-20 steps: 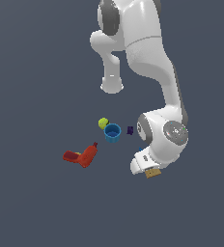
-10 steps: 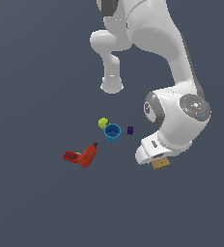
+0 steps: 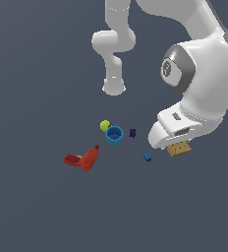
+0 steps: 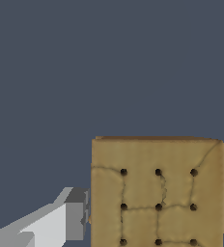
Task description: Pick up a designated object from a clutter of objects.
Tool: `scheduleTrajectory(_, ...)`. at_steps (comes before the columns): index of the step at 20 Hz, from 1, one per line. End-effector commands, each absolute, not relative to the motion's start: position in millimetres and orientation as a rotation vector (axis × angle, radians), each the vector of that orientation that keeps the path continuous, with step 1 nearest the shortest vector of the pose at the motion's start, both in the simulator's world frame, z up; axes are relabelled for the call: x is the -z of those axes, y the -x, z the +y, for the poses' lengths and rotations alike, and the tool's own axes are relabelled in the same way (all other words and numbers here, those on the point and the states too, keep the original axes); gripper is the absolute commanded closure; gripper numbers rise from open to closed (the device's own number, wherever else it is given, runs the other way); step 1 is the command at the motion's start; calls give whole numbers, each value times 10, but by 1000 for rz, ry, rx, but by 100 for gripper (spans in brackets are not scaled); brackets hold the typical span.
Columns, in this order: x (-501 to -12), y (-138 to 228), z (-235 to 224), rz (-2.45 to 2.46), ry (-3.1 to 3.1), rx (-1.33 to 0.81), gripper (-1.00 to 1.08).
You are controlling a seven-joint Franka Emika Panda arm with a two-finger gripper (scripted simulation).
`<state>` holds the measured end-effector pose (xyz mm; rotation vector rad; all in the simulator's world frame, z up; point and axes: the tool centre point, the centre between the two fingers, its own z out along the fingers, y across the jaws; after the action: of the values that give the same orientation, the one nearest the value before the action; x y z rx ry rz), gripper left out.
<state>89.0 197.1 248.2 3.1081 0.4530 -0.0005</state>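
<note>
One tan square box (image 4: 157, 193), dotted with a grid of dark holes, sits clamped between the two grey fingers (image 4: 75, 214) of the gripper (image 3: 177, 147), which presses on its opposite edges; in the exterior view the box pokes out from under the white hand. Just beside the gripper, toward that view's left, lies a small blue piece (image 3: 146, 156). Farther off the same way are a tiny purple block (image 3: 132, 133), a blue cup (image 3: 114, 135) with a yellow-green ball (image 3: 105, 125) touching it, and a red L-shaped item (image 3: 85, 159).
</note>
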Motion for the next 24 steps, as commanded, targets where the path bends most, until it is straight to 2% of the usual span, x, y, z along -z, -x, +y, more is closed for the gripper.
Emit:
scheduleTrajectory(1,-2791,-865,2003,453,-3108,0,108)
scheduleTrajectory(13,-4007,-813,2137,453,-3109,0,108)
scheduleTrajectory(24,-4443,-820,2191,452,-3109,0,108)
